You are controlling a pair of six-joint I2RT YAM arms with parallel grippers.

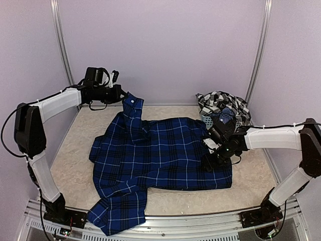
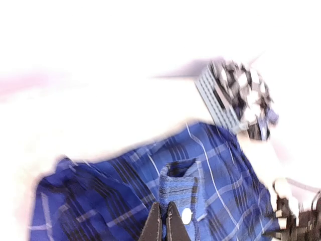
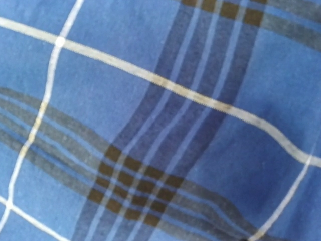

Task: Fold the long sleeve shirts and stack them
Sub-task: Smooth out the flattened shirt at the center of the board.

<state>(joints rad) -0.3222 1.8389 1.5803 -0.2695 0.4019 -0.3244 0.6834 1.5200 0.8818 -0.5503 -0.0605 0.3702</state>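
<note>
Left end effector (image 1: 122, 95) pinches the raised cuff (image 1: 133, 103) of the navy blue plaid cloth shirt (image 1: 165, 150); right end effector (image 1: 213, 159) sits low against it, spread or not I cannot tell

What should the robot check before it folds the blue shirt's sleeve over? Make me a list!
1. Left fingers shut on the cuff: ok.
2. Right fingers down on the blue shirt to pin it: ok.
3. Right fingers open or shut: cannot tell, their camera shows only cloth.
4. Blue shirt lying flat: not ok, it is rumpled and the other sleeve hangs over the near table edge.
5. Checked shirt out of the way: ok, piled on the basket at the back right.
</note>
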